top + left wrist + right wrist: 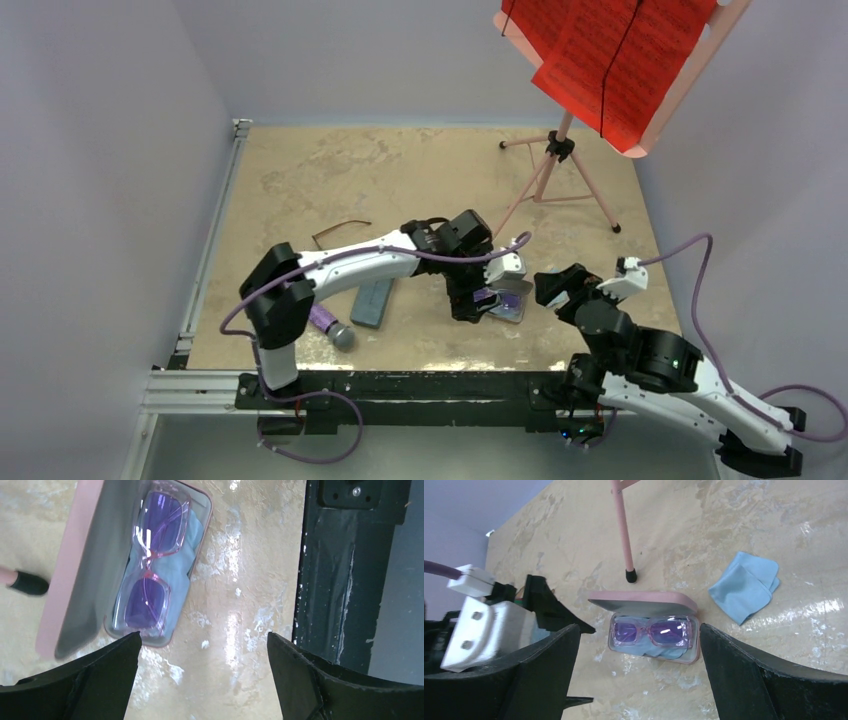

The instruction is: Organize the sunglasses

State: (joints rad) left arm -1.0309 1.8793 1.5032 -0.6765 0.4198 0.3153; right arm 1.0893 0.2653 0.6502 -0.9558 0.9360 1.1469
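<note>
The translucent pink-purple sunglasses point(150, 562) point(651, 631) lie folded on a light blue cloth inside an open pink case point(65, 570) point(644, 600) point(505, 303), near the table's front middle. My left gripper point(202, 642) point(472, 303) hovers open just beside that case, with nothing between its fingers. From the right, my right gripper point(639, 632) point(550, 288) faces the case, open and empty. The dark brown sunglasses point(340, 232) rest on the table further back and to the left, apart from both grippers.
A blue-grey case point(372, 302) and a purple and grey cylinder point(330, 325) lie under the left arm. A loose light blue cloth point(746, 586) sits right of the pink case. A pink music stand point(560, 170) stands at the back right, one foot point(630, 575) behind the case.
</note>
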